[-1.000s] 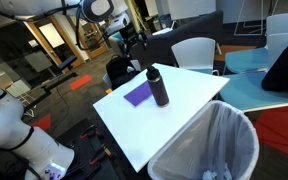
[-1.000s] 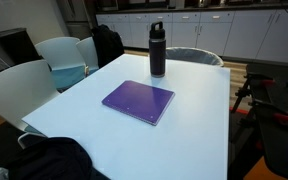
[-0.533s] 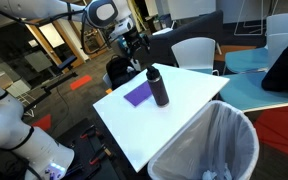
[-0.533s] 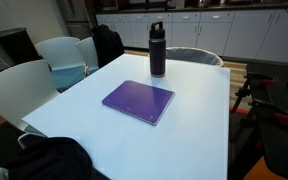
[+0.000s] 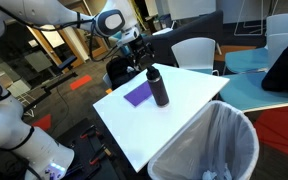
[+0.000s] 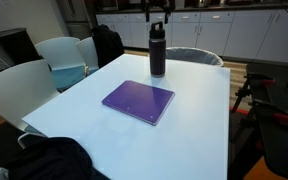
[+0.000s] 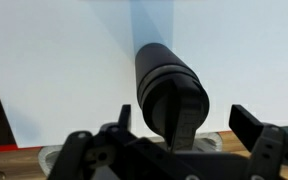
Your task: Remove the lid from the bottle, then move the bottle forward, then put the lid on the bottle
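The bottle (image 6: 157, 55) stands upright on the white bench (image 6: 194, 120), in the upper middle of the frame, with its lid (image 6: 157, 25) on. A purple sheet (image 6: 139, 100) lies below it in the frame. The hand (image 6: 158, 12) hangs just above the lid, fingers spread, grasping nothing.

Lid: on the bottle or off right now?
On. The lid sits on top of the upright bottle in both exterior views.

Office break area: white table (image 6: 189, 120), shell chairs (image 6: 56, 55), cabinet run (image 6: 239, 32) along wall, lined bin (image 5: 212, 135).
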